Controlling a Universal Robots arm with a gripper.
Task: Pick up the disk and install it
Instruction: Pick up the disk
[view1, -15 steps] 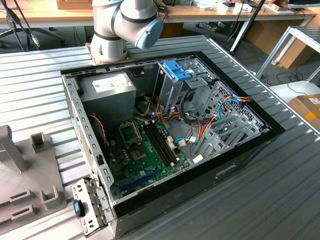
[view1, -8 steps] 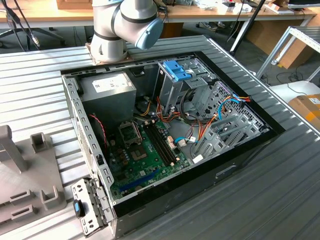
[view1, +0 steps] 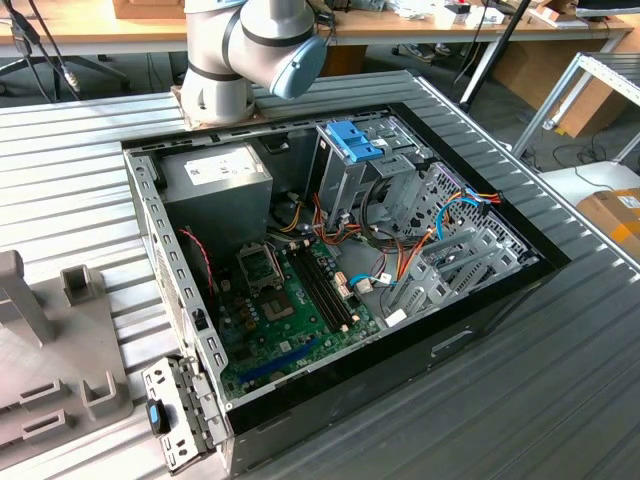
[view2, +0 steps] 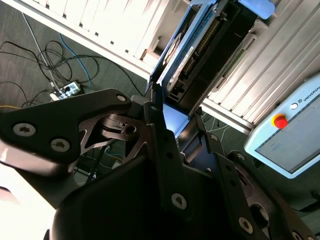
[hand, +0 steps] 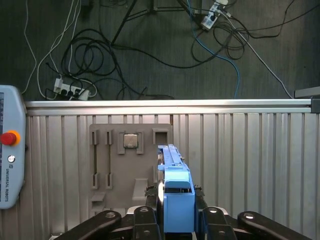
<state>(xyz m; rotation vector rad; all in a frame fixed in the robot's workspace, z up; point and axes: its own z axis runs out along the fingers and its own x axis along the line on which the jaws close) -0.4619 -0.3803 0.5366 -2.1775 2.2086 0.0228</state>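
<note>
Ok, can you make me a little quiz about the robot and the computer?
1. True or false: the hand is shut on the disk.
2. What colour are the plastic strips along the disk's edges? A red, B blue, C yellow.
3. Fill the gap: in the exterior view, the computer case lies on the ribbed table with its side ____, so its insides show.

Key: 1 true; 2 B; 3 open.

grey arm joint (view1: 250, 45) low at its base; end effector (hand: 175, 194) tight on both sides of the disk (hand: 171, 160)
</note>
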